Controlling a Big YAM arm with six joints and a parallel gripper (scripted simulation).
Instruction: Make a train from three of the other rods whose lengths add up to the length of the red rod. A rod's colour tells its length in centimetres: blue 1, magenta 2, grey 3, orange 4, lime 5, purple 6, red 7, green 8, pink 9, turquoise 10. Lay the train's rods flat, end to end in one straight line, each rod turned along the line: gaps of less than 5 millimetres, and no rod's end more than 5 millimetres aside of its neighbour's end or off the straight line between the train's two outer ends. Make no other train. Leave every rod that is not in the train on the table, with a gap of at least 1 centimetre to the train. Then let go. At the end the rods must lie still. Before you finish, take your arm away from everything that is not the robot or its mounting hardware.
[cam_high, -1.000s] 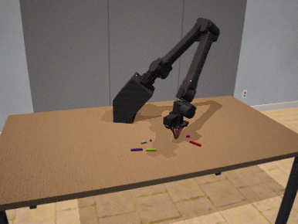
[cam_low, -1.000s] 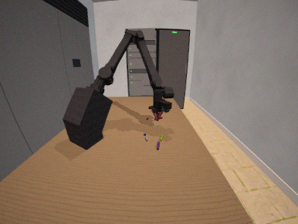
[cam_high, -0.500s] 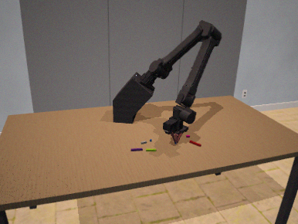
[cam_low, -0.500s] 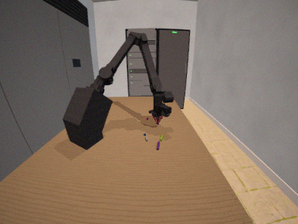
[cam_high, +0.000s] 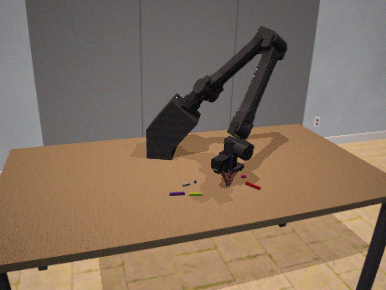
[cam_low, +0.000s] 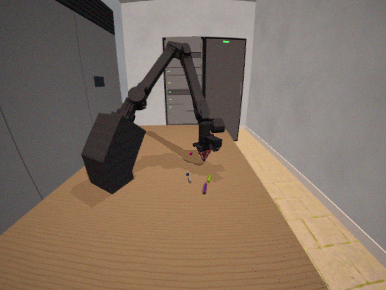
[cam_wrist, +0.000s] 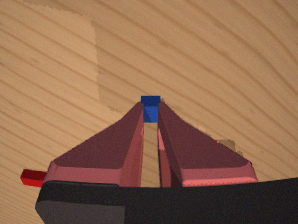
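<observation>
A big brown table (cam_high: 75, 210) holds the rods. The gripper (cam_high: 227, 183) points down near the red rod (cam_high: 253, 186), pinching a small blue rod (cam_wrist: 150, 108) at its fingertips. The purple rod (cam_high: 177, 193) and lime rod (cam_high: 195, 194) lie nearby.

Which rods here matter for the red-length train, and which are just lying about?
In the job: blue rod held in the jaws, second blue rod, lime rod, red rod as the measure.
Lying about: purple rod, grey rod, magenta rod.
</observation>
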